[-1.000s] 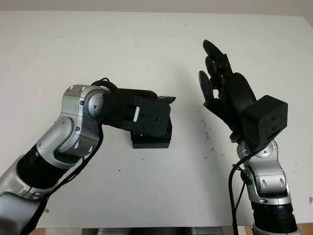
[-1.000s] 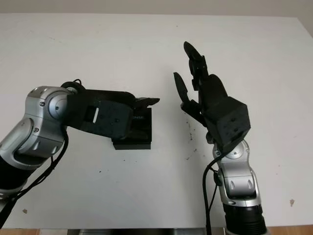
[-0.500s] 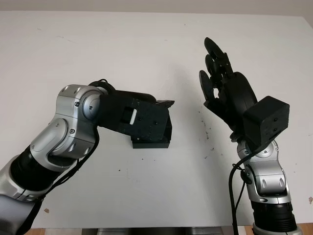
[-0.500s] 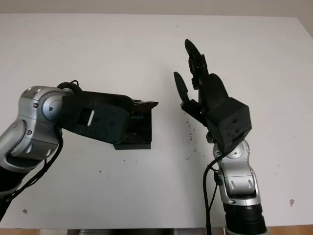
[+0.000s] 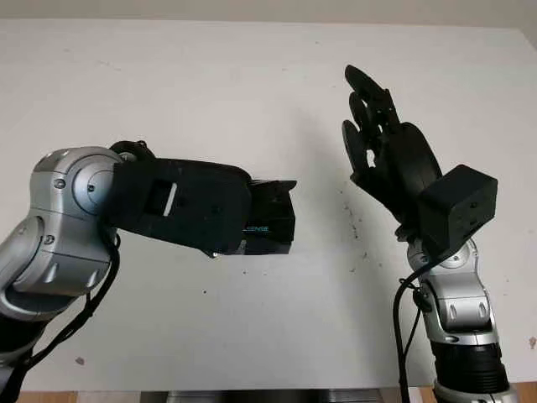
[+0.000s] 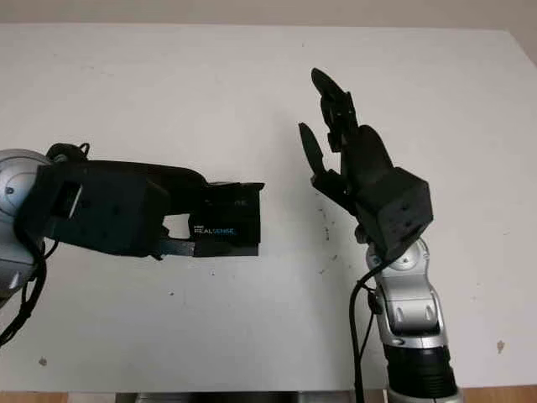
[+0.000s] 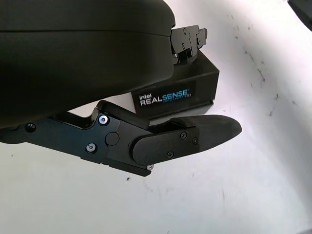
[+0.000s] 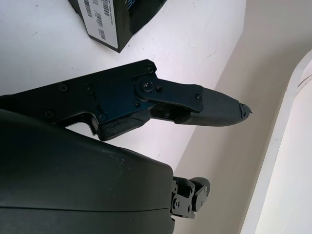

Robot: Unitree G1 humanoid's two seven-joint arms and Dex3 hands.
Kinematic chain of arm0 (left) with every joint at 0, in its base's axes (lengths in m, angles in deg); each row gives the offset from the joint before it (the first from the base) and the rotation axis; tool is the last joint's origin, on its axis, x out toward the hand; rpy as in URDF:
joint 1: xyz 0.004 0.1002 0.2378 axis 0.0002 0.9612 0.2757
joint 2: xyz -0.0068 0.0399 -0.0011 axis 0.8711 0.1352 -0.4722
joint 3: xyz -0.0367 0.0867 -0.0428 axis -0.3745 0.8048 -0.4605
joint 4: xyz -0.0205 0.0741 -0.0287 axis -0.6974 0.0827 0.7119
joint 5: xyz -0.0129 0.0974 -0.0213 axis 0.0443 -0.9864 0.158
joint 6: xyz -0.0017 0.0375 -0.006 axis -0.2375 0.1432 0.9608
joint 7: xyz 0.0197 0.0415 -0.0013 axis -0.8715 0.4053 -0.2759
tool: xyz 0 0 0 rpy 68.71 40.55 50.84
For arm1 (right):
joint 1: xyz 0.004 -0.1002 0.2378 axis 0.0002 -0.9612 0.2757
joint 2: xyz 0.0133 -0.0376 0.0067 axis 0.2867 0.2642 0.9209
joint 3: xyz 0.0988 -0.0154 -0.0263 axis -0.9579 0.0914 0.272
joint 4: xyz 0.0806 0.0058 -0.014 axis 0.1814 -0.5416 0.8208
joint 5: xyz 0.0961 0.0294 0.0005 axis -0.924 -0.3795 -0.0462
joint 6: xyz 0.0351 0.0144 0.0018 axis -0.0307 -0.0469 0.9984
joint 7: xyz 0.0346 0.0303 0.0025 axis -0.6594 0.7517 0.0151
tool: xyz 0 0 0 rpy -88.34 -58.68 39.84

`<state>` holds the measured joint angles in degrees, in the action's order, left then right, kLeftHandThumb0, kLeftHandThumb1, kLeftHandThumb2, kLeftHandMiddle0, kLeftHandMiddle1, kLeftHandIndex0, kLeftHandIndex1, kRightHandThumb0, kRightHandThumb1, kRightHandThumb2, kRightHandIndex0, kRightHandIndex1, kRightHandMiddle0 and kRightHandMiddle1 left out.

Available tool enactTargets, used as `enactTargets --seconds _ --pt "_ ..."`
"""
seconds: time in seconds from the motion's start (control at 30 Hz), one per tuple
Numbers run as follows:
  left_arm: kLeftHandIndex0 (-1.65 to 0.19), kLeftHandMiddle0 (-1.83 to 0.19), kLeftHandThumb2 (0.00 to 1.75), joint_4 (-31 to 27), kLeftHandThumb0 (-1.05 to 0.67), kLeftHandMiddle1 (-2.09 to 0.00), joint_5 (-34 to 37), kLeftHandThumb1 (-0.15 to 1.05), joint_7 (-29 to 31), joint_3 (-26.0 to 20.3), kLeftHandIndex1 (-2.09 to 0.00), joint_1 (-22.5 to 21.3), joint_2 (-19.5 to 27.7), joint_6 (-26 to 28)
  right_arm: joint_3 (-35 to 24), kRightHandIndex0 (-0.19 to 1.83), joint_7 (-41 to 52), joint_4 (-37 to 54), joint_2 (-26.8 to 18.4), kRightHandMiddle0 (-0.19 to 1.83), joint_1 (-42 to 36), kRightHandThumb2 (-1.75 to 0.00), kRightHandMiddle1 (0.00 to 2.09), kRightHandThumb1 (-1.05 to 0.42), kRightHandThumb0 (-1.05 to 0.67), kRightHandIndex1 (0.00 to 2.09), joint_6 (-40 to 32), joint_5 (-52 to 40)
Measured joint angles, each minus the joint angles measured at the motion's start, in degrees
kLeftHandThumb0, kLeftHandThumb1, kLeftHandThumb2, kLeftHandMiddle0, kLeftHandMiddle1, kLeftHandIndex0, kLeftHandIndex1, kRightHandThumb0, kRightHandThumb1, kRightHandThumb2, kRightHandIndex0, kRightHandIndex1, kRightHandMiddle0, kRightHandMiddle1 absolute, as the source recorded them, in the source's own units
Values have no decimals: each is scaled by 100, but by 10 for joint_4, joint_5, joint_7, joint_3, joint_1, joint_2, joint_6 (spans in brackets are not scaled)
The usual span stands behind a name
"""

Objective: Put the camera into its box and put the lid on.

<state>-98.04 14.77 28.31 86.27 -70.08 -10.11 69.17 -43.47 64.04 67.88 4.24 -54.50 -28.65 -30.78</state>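
- Box (image 6: 225,228), black with a white and blue RealSense label on its side, sits closed on the white table (image 5: 252,75) near the middle of the scene
- The left hand (image 5: 252,220) reaches in from the left and is just at the box, its black shell hanging over the box's left part
- In the left wrist view, one finger (image 7: 195,136) runs alongside the labelled side of the box (image 7: 175,87) and other fingertips (image 7: 187,39) sit above the box top; whether any finger actually presses on the box cannot be told, and the hand holds nothing, so it reads as open
- The right hand (image 5: 382,151) is raised above the table to the right of the box, well apart from it, palm turned toward the box; it is open and holds nothing
- In the right wrist view, a corner of the box (image 8: 117,19) with a white barcode sticker shows beyond that hand's finger (image 8: 195,105)
- Small dark specks mark the table between the box and the right hand
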Motion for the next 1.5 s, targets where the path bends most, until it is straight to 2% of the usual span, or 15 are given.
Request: enactTargets --seconds 0.1,0.2,0.27,0.37,0.47,0.57,0.67,0.7,0.8,1.03,1.13,1.27,1.37,1.5 --pt "19 19 60 4 -78 0 18 105 -36 -21 0 36 7 -59 -1 -2 0 0 -1 -19 0 -58 48 -105 -72 6 0 0" --pt "19 19 47 48 -81 0 59 105 -75 -63 0 60 1 -128 -4 -2 1 0 -1 -19 0 -58 46 -105 -72 6 0 -2" --pt "19 19 32 113 -84 0 91 105 -100 -96 0 59 -10 -191 -7 -2 3 0 -1 -19 0 -57 44 -105 -72 5 -1 -8" --pt "19 19 13 240 -90 0 149 104 -112 -133 0 33 -28 -272 -11 -2 7 0 -1 -19 -1 -56 43 -105 -71 5 -1 -13" --pt "19 19 7 369 -98 0 175 101 -114 -148 0 6 -41 -390 -13 -3 10 0 -2 -18 -1 -57 42 -105 -71 5 -2 -15" --pt "19 19 6 428 -98 0 178 100 -115 -149 0 -6 -44 -447 -15 -3 13 0 -6 -18 -1 -58 41 -105 -72 5 -2 -14" --pt "19 19 7 450 -101 0 178 103 -126 -148 0 -10 -51 -457 -16 -2 14 -3 -7 -19 -1 -57 42 -105 -72 6 -2 -15" --pt "19 19 15 455 -103 0 178 104 -132 -148 0 -10 -56 -458 -16 -2 14 -4 -7 -19 0 -57 42 -105 -72 5 -2 -16" --pt "19 19 23 477 -105 0 175 105 -150 -148 0 -13 -64 -459 -16 -1 19 -11 -8 -19 3 -57 44 -105 -72 6 -1 -18" --pt "19 19 10 560 -105 0 165 104 -137 -125 0 -45 -79 -486 -15 0 18 -18 -14 -19 9 -59 45 -105 -67 6 -1 -6" --pt "19 19 7 564 -105 0 167 103 -126 -119 0 -46 -84 -485 -14 -1 18 -18 -16 -19 9 -59 44 -105 -66 6 -1 -3" --pt "19 19 6 551 -105 0 182 101 -105 -113 0 -46 -91 -430 -14 0 13 -18 -16 -16 9 -60 42 -105 -66 6 -1 1" --pt "19 19 4 530 -103 0 189 98 -86 -109 0 -45 -92 -409 -14 -1 13 -18 -17 -15 9 -59 40 -105 -64 6 -1 5" --pt "19 19 4 498 -99 0 190 95 -71 -105 0 -43 -91 -409 -14 -2 14 -18 -17 -15 9 -60 38 -105 -64 5 -1 5"
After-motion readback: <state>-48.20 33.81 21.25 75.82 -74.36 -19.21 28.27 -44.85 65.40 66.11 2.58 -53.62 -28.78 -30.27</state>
